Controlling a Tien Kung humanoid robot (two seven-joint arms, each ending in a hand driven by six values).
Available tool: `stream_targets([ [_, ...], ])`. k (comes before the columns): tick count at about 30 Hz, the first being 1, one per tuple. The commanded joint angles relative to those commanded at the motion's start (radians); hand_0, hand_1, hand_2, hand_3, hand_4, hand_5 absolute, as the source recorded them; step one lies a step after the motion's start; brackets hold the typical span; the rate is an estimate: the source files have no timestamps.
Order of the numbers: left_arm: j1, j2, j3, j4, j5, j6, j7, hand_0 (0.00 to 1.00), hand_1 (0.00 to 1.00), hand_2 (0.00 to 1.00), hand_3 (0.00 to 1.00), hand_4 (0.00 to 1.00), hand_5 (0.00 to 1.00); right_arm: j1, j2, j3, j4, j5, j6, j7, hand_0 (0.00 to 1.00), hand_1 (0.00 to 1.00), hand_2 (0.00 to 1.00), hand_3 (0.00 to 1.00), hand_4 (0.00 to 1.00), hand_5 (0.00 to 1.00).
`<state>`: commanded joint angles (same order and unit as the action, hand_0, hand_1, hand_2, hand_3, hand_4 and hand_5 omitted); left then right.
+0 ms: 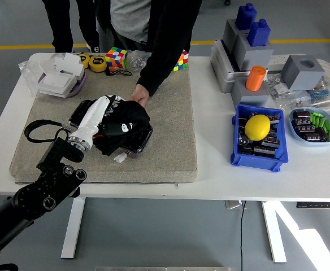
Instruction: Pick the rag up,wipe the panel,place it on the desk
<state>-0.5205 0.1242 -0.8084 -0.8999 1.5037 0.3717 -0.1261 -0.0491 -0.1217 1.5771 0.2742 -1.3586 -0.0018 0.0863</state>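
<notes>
My left hand (109, 110), white-shelled on a black arm, grips a black rag (124, 127) and presses it on the black glossy panel (144, 139). The rag covers most of the panel's right part; only the panel's left end (77, 116) and right edge show. The panel lies on a grey felt mat (165, 141). A person's hand (138, 97) in a black sleeve holds the panel's far edge steady. My right hand is out of the picture.
Behind the mat are two Rubik's cubes (116, 57), tape measures (98, 64) and a white box (56, 82). At the right stand a blue bin with a yellow lemon (257, 126), an orange cylinder (255, 77), grey-blue blocks (250, 34) and a blue dish (315, 125).
</notes>
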Motion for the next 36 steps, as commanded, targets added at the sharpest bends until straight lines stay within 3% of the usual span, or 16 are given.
stream_targets([
  [6,-0.004,-0.012,0.061,-0.025,-0.012,-0.001,0.003,0.187,0.245,0.327,0.555,0.676,0.002,-0.001,-0.001,-0.004,0.0,0.001,0.002,0.002,0.557,0.572,0.503,0.525,0.892,0.395],
  [14,-0.014,-0.027,0.087,-0.049,-0.011,0.003,0.0,0.187,0.244,0.328,0.555,0.677,0.002,-0.001,-0.001,-0.005,0.001,0.002,0.004,0.005,0.557,0.573,0.503,0.524,0.892,0.394],
  [36,-0.042,-0.027,-0.046,0.111,0.039,0.037,-0.05,0.186,0.243,0.327,0.557,0.676,0.002,0.001,-0.001,-0.006,0.003,0.005,0.004,0.008,0.555,0.571,0.502,0.524,0.892,0.389],
])
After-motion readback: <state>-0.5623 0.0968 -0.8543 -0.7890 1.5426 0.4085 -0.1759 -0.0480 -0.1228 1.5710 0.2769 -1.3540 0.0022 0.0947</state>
